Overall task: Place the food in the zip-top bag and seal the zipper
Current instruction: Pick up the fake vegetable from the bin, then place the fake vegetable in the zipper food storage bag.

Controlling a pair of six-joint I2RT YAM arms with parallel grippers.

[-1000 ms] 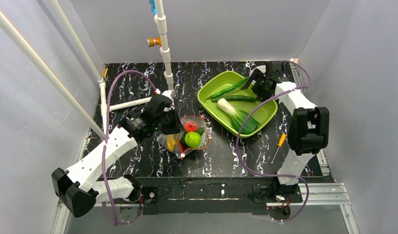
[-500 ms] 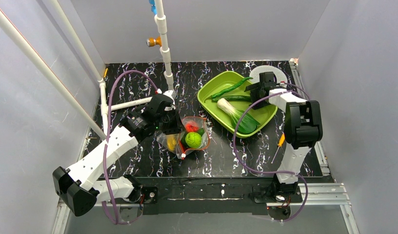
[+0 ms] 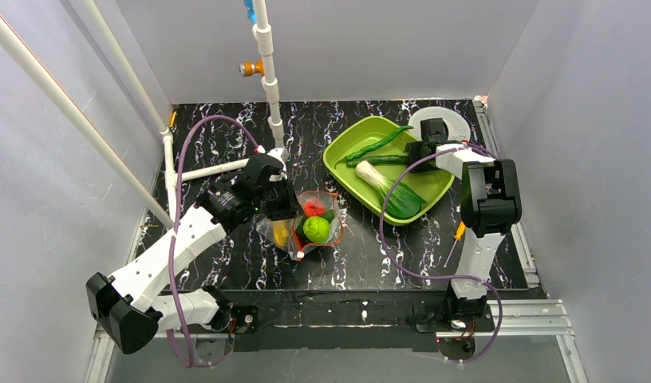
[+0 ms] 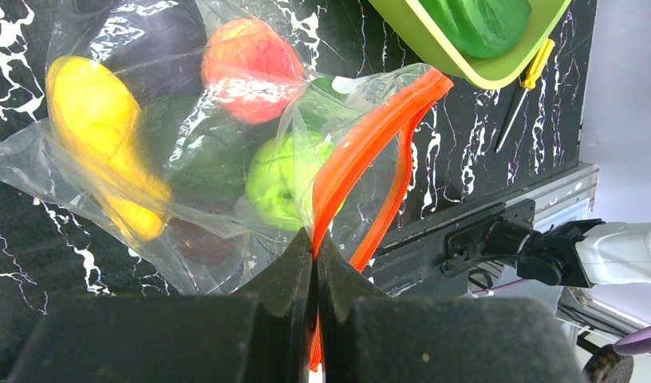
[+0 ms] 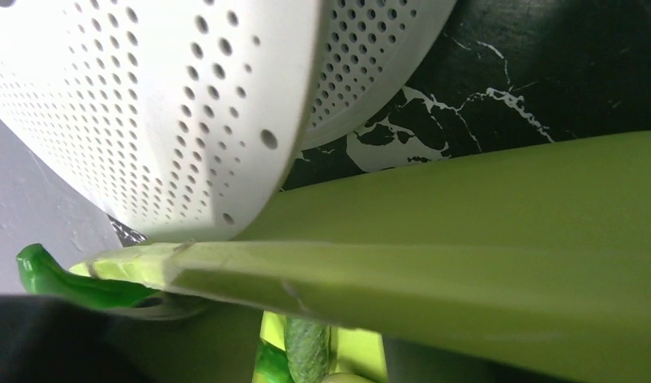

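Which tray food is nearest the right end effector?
The cucumber: it lies between the pepper and bok choy, its end right at the right end effector.

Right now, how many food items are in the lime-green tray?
3. The long green pepper lies along the far side of the tray, the cucumber just nearer, the bok choy nearest. The right gripper may hide something small.

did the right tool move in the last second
Yes. The right tool came down toward the tray. It now sits at the right rim of the green tray, by the cucumber.
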